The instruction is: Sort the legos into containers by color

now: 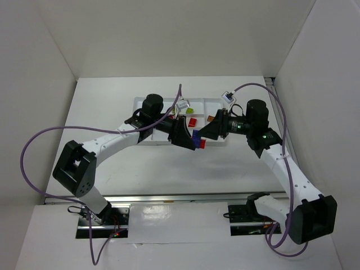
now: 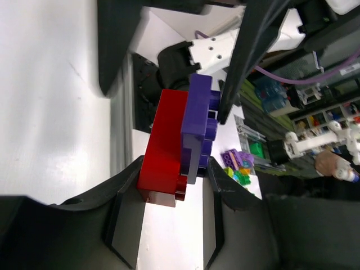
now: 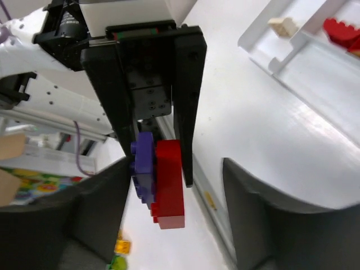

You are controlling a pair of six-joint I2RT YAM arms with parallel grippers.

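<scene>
A red brick and a blue-purple brick are stuck together as one small stack, held in the air in front of the white tray. My left gripper is shut on this stack, one finger on each brick. My right gripper faces it from the other side and is open around the same stack. Its left finger is close to the purple side, and a wide gap remains on the red side. In the tray lie a green lego, a red lego, an orange-brown lego and a tan lego.
White enclosure walls stand behind and to both sides of the table. Purple cables loop off both arms. More red bricks lie in a tray compartment. Loose coloured bricks lie beyond the table's near edge.
</scene>
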